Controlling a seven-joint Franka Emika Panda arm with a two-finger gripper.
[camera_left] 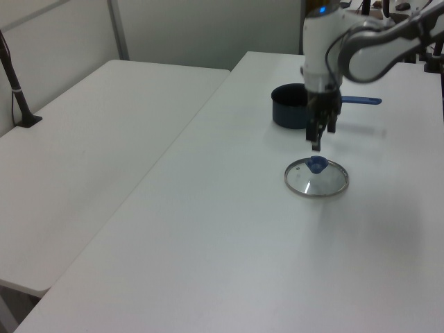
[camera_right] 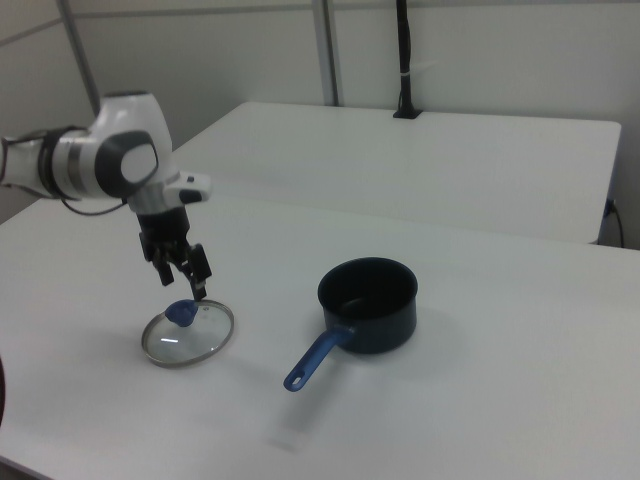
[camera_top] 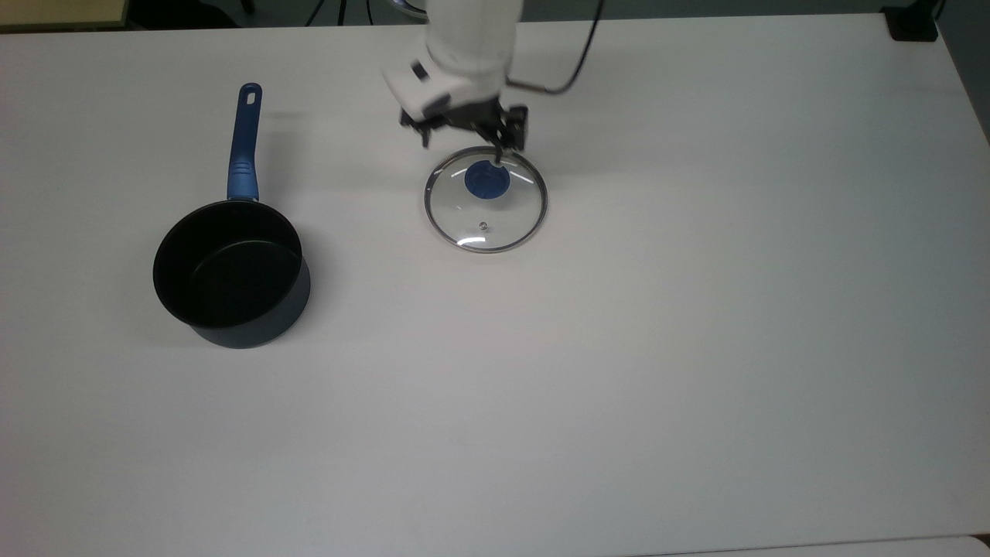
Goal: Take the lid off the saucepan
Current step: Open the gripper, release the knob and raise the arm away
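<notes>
The lid [camera_top: 486, 215], clear glass with a silver rim and a blue knob, lies flat on the white table, apart from the saucepan. The saucepan [camera_top: 230, 272] stands uncovered at the top view's left, black inside, its blue handle [camera_top: 243, 147] pointing toward the far edge. My gripper [camera_top: 462, 147] hangs open just above the lid's far side, clear of the knob and holding nothing. In the left view the gripper [camera_left: 317, 144] is above the lid [camera_left: 316, 179], with the saucepan [camera_left: 290, 114] behind. In the right view the gripper [camera_right: 183, 284] hovers over the lid [camera_right: 187, 337], left of the saucepan [camera_right: 368, 305].
The white table [camera_top: 619, 371] stretches wide in front of and to the right of the lid in the top view. A second white table [camera_left: 90, 132] adjoins it, with a black pole [camera_left: 14, 83] at its far side. A dark cable [camera_top: 576, 62] trails from the arm.
</notes>
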